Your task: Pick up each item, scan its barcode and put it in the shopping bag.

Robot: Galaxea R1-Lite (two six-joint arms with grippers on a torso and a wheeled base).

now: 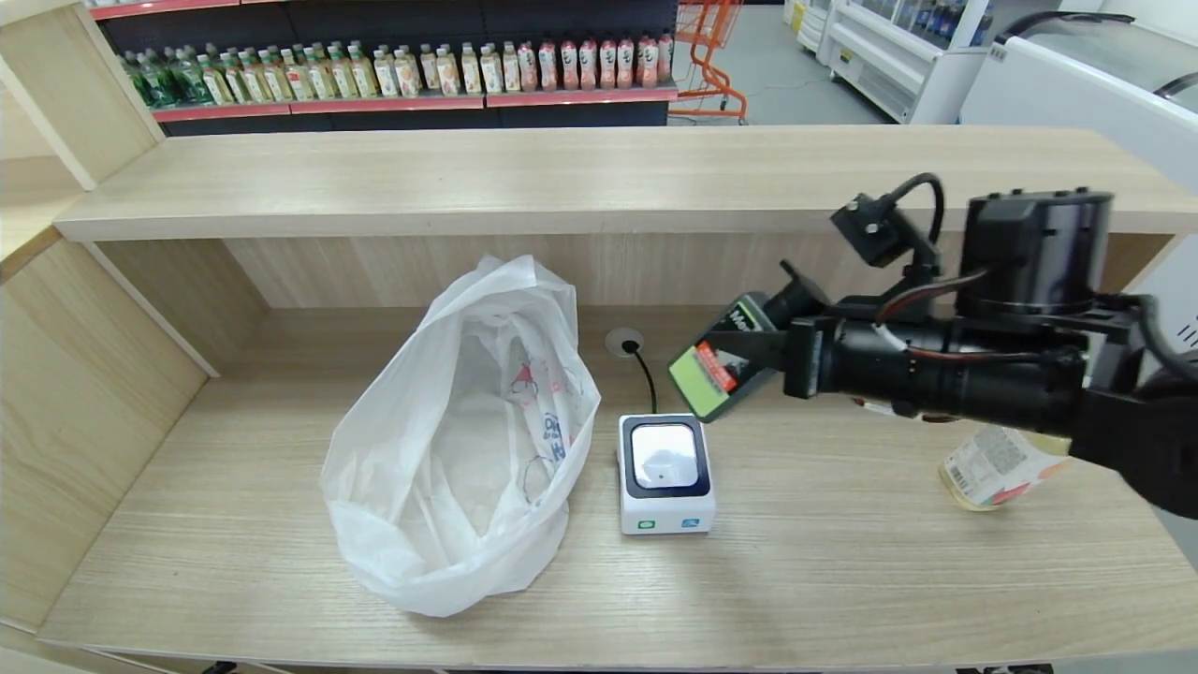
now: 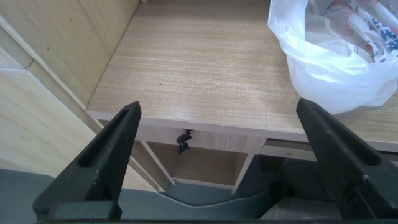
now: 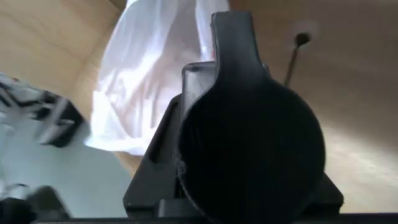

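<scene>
Green-and-black packet (image 1: pixel 719 367) tilts right of centre, long axis slanting to lower left, pinched by right gripper (image 1: pixel 760 339), arm level from right edge.

Counter (image 1: pixel 842 580): bare strip along near edge; open ground between scanner (image 1: pixel 665 463) and bottle (image 1: pixel 992 468). Shopping bag (image 1: pixel 468 440) stands just left of scanner, narrow gap between; its mouth gapes upward. Cable (image 1: pixel 646 379) runs behind scanner toward back wall (image 1: pixel 374 271). Side panel (image 1: pixel 103 374) closes left end. Right gripper (image 1: pixel 749 339), clamped on box (image 1: pixel 704 382), hangs above scanner's far right corner.
</scene>
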